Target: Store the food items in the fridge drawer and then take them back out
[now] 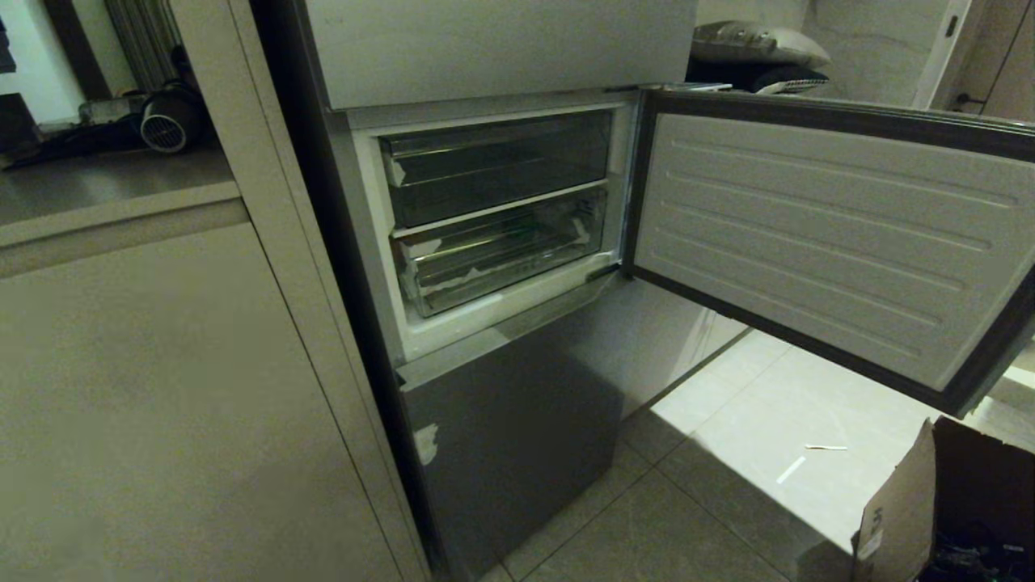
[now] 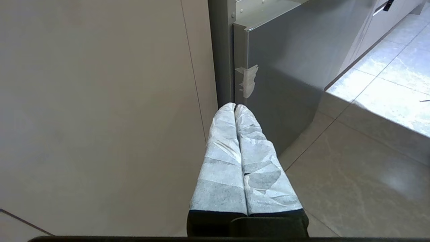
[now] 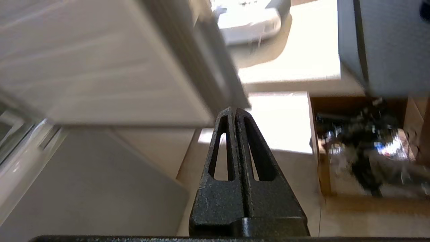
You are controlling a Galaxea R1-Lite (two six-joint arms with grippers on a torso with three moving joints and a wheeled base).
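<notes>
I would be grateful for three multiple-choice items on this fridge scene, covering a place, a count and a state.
1. Where does the cardboard box stand?
A. on the floor, below the open door's outer end
B. inside the fridge
C. on the counter

2. How many drawers show in the open compartment?
A. one
B. two
C. four

3. How is the right gripper?
A. wide open
B. shut on a bottle
C. shut, holding nothing

Answers:
1 A: the box sits on the tiles under the far end of the door.
2 B: an upper drawer and a lower drawer are stacked.
3 C: its fingers meet with nothing between them.
</notes>
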